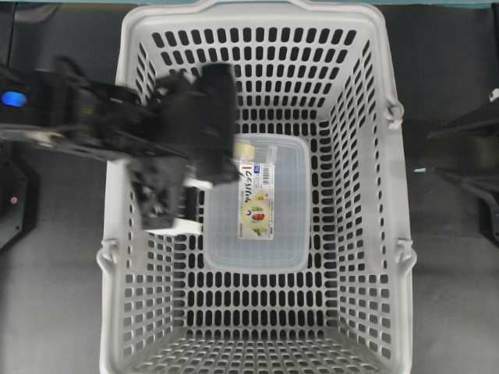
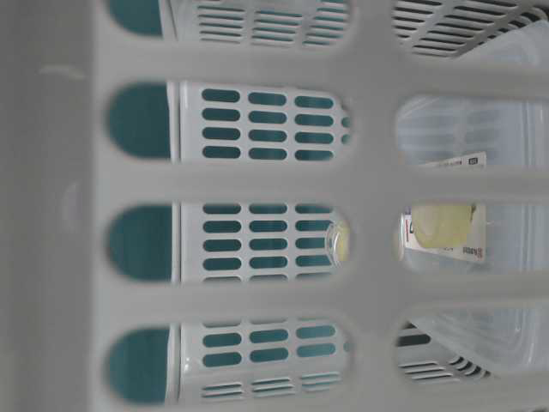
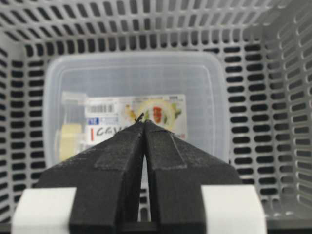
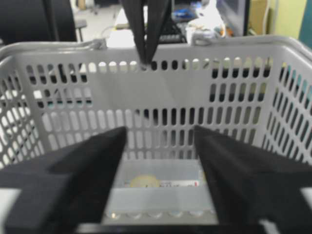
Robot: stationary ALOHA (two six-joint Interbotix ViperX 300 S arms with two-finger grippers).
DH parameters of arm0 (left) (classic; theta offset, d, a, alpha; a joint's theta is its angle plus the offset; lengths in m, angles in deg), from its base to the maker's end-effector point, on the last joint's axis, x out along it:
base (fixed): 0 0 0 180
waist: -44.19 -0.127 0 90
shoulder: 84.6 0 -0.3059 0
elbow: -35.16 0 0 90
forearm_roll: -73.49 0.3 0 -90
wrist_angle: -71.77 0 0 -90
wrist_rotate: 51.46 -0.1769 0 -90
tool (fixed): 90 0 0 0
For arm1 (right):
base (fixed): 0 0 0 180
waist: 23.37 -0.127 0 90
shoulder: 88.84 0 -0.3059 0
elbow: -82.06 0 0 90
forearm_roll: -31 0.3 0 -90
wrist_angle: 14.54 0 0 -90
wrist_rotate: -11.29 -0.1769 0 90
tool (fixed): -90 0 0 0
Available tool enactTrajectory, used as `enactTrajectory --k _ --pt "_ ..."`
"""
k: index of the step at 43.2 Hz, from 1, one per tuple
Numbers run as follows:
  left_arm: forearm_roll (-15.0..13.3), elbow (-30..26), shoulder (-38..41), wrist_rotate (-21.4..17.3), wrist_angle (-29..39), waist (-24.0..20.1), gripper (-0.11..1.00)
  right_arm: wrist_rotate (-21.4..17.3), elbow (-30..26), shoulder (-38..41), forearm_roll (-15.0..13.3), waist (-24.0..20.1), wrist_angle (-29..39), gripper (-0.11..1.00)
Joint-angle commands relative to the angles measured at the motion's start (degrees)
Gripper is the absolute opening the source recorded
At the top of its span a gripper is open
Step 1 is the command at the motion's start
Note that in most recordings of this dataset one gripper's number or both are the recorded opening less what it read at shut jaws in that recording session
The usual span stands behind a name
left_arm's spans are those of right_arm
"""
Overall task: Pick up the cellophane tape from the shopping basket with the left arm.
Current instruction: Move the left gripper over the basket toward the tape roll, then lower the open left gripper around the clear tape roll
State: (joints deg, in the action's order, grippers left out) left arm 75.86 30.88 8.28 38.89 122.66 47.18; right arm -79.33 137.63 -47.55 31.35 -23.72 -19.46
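Note:
The cellophane tape [image 1: 246,148], a small pale-yellow roll in clear wrap, lies in the shopping basket [image 1: 257,15] at the far end of a clear labelled container [image 1: 288,226]. The left arm reaches in over the basket's left wall, motion-blurred, and its gripper [image 1: 187,204] hangs above the container. In the left wrist view the black jaws [image 3: 144,123] are pressed together with nothing between them, and the tape [image 3: 68,136] sits low and to their left. The right gripper [image 4: 160,141] stands open outside the basket wall [image 4: 146,97], with the tape [image 4: 143,181] visible beyond.
The clear container [image 3: 136,83] with its colourful label fills the middle of the basket floor. Slotted walls [image 3: 273,73] rise close on all sides. From table level the tape [image 2: 442,225] shows through the wall slots [image 2: 257,180]. The right arm [image 1: 468,148] stays at the table's right.

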Motion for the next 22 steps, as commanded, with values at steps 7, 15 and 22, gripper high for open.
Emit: enactTrajectory --k 7,15,22 --pt "0.18 -6.42 6.42 0.00 5.80 0.97 0.27 -0.35 -1.49 0.26 0.26 -1.23 -0.18 0.78" --pt "0.18 -9.93 10.63 0.00 9.14 1.76 0.76 -0.44 -1.49 0.26 0.26 -1.32 -0.18 0.77" --pt "0.18 -10.72 13.45 0.09 10.81 1.76 0.91 -0.53 -1.41 0.26 0.26 -1.32 -0.18 0.77"
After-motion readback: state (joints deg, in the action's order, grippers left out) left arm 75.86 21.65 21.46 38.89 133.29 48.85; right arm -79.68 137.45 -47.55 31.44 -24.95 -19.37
